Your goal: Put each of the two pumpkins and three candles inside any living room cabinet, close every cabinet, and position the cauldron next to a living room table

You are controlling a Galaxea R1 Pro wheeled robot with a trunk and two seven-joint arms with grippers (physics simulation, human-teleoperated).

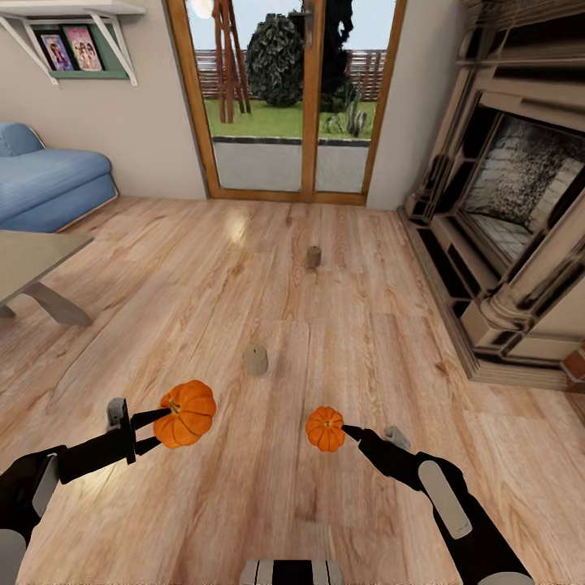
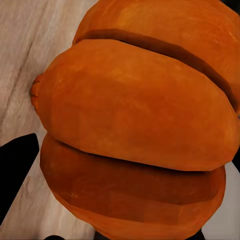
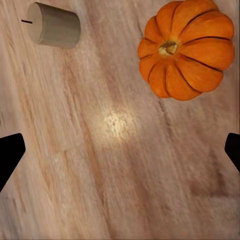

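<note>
Two pumpkins near the grippers over the wood floor, two candles still on the floor.

Left to right: beige-topped coffee table (image 1: 32, 256) corner at far left; left gripper (image 1: 154, 429) has its jaws clamped on the bigger pumpkin (image 1: 186, 413), whose ribbed rind presses close up to the left wrist camera (image 2: 135, 125). Nearer candle (image 1: 256, 360) stands on the floor (image 1: 366, 341), farther candle (image 1: 314, 257) beyond it. Smaller pumpkin (image 1: 326, 428) sits at the right gripper (image 1: 351, 431) tip, but the right wrist view shows the jaws wide apart with the pumpkin (image 3: 187, 47) on the floor ahead, not between them. Fireplace (image 1: 512, 203) at right. Pumpkins look light, rigid, smooth and round, likely to slip: pinch across the ribs at the widest girth. Candles are small stiff cylinders; grip across the sides.
</note>
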